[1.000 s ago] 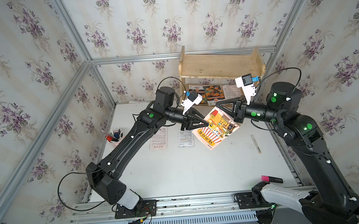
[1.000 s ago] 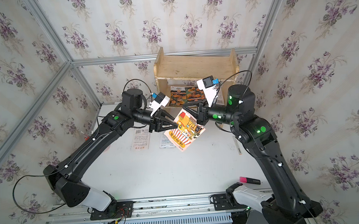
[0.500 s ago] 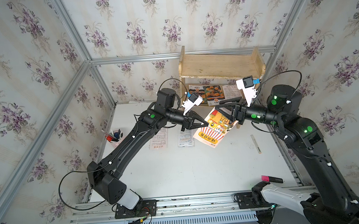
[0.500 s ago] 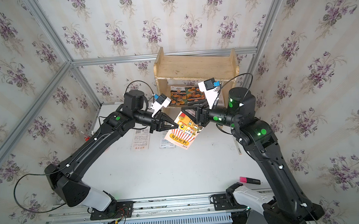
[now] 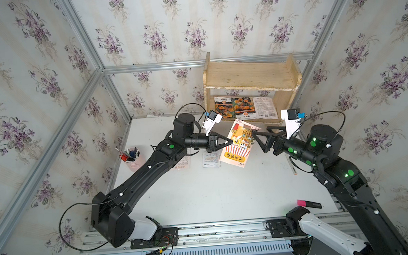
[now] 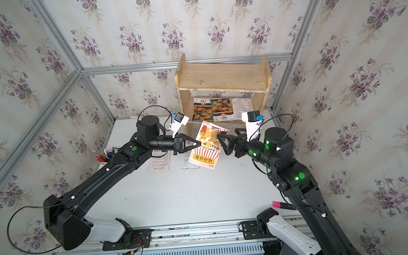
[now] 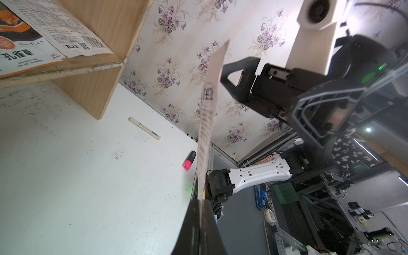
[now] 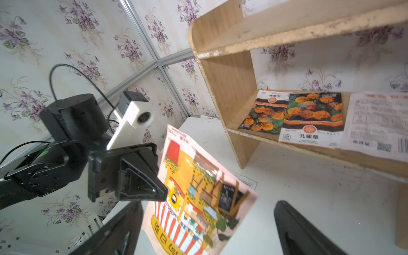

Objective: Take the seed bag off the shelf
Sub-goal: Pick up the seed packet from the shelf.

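Note:
The seed bag [image 5: 238, 145] [image 6: 208, 147], pink with a yellow and red picture, hangs tilted in the air just in front of the shelf [image 5: 251, 76] [image 6: 221, 77]. My left gripper [image 5: 231, 141] [image 7: 201, 199] is shut on the bag's left edge; the left wrist view shows the bag [image 7: 206, 110] edge-on between the pressed fingers. My right gripper [image 5: 257, 141] [image 8: 208, 204] is open, its fingers straddling the bag's [image 8: 198, 198] right edge without gripping it. The shelf [image 8: 229, 72] is pale wood with two tiers.
Three other packets [image 5: 244, 106] [image 8: 309, 114] lie on the lower tier. Two flat paper packets [image 5: 211, 158] lie on the white table under the bag. A pink pen cup [image 5: 132, 159] stands at the left, a pen [image 5: 291, 164] and a pink highlighter [image 5: 308, 203] at the right.
My right gripper has opened and let go of the seed bag. My left gripper has closed fully on the bag, which has shifted slightly left and now hangs from it alone.

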Controlling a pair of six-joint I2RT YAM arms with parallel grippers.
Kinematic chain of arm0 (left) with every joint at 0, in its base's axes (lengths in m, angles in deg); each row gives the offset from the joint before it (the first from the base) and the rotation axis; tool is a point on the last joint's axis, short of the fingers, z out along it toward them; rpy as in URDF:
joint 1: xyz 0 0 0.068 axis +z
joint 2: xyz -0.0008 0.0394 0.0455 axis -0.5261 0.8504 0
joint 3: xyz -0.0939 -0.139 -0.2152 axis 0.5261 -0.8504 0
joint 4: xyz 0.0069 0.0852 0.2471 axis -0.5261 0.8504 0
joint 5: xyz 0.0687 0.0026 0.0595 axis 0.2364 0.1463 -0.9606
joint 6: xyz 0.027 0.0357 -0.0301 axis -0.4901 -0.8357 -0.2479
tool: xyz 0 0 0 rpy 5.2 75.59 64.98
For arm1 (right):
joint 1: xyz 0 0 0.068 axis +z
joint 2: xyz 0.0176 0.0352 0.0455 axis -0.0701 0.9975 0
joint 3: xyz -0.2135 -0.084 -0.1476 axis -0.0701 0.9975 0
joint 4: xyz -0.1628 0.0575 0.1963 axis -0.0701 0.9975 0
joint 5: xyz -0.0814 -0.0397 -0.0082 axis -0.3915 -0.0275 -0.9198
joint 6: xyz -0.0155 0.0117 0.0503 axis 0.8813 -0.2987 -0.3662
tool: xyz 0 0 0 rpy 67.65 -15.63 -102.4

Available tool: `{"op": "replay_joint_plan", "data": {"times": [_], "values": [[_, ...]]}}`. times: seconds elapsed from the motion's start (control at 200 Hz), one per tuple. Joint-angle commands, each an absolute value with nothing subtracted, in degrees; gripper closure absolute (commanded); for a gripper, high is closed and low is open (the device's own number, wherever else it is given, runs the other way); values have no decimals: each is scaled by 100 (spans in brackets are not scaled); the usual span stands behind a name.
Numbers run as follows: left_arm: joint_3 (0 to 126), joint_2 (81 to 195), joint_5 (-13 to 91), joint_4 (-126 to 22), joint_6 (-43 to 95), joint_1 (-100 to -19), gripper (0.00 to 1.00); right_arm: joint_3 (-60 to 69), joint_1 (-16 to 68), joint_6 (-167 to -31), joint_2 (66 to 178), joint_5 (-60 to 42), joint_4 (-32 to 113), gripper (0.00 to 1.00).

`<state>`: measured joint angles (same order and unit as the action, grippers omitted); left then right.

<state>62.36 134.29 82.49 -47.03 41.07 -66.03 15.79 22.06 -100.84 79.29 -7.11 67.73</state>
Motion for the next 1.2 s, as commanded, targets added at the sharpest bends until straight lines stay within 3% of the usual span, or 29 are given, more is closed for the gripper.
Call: {"op": "replay_joint_plan", "data": {"times": [0.0,0.175,0.34,0.56,1.084,1.159,1.194], "values": [[6088,13227,7946,-5757,4704,-6611,100,1994,2206,-10595,7613,-798,6141,3],[5850,13158,7993,-6592,5236,-6628,100,2692,2208,-11126,7313,272,5310,9],[5697,13175,8045,-7203,5565,-6654,100,2826,2206,-11259,7336,951,4933,20],[5611,13193,8189,-7728,5810,-6690,100,2687,2207,-11192,7454,970,4887,39],[5729,13202,8143,-7301,5572,-6725,100,2314,2200,-10899,7620,700,5221,100],[5817,13227,8149,-7146,5498,-6725,100,2323,2200,-10894,7641,695,5260,100],[5870,13241,8131,-7031,5433,-6725,95,2323,2204,-10895,7652,704,5272,100]]}}
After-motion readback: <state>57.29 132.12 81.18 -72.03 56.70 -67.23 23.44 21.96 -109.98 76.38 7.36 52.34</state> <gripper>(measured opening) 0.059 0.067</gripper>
